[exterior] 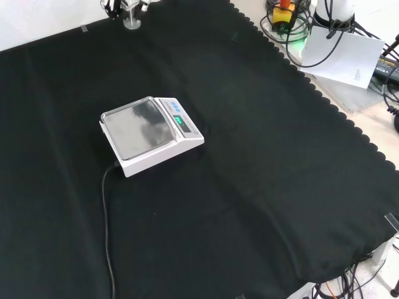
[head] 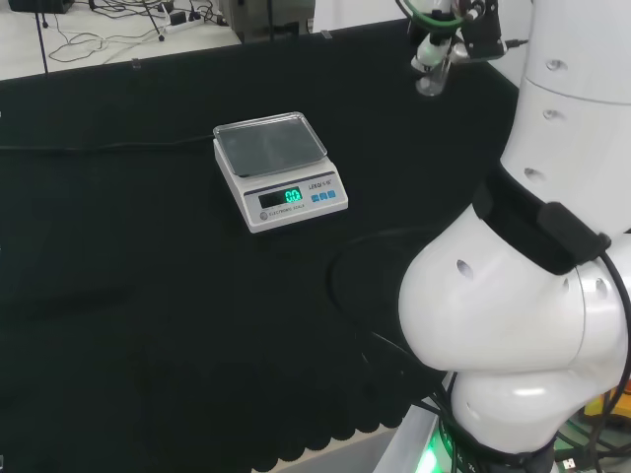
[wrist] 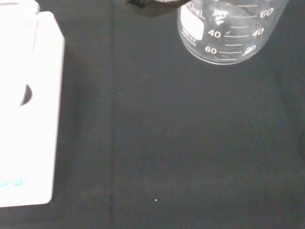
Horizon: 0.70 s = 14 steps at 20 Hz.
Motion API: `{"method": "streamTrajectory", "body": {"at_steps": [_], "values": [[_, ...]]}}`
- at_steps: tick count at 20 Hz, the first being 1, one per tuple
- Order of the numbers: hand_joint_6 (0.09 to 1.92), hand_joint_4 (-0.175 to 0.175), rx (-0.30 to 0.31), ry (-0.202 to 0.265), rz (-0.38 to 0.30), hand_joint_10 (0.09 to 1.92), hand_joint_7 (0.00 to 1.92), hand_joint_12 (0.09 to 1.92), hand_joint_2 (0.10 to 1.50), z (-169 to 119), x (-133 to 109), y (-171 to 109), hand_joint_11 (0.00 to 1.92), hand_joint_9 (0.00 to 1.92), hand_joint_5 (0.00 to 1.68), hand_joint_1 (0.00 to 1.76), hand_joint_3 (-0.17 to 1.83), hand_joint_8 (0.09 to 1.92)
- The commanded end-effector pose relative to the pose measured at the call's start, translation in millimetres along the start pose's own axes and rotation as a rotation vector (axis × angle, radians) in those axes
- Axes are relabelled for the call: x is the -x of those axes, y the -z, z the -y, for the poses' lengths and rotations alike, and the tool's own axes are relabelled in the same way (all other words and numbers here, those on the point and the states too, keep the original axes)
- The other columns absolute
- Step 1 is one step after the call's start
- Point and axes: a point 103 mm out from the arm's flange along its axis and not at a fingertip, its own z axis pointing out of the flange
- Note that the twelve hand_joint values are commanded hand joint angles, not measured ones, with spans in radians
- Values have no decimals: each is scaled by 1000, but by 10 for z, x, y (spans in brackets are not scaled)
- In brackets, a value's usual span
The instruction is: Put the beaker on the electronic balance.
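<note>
beaker (wrist: 224, 31) in hand (head: 463, 30), well apart from balance (head: 279, 169).

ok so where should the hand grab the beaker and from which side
Probably round the beaker's smooth glass wall, about midway up, coming down from above. It looks held up off the cloth, so the round wall suits a wrap better than the thin rim. Approach from the side away from the balance, where the hand is.
</note>
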Motion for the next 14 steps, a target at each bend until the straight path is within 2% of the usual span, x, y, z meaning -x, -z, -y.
{"method": "streamTrajectory", "body": {"at_steps": [1, 4, 7, 9, 12, 14], "values": [[1219, -175, 88, 88, 51, 762, 787, 794, 1190, 106, -270, 195, 1071, 1031, 838, 1129, 2, 898], [1216, -175, 110, 94, 60, 761, 791, 793, 1189, 97, -319, 202, 1073, 1034, 840, 1130, 1, 895], [1213, -175, 179, 104, 50, 760, 794, 792, 1189, 142, -351, 237, 1077, 1037, 842, 1130, 1, 893], [1212, -175, 202, 111, 38, 760, 796, 791, 1188, 102, -381, 248, 1079, 1039, 844, 1130, 1, 891], [1209, -175, 186, 139, 27, 759, 800, 790, 1187, -85, -467, 227, 1082, 1043, 845, 1131, 0, 889], [1207, -175, 154, 171, 20, 758, 803, 789, 1186, -269, -545, 203, 1084, 1046, 847, 1131, 0, 888]]}}
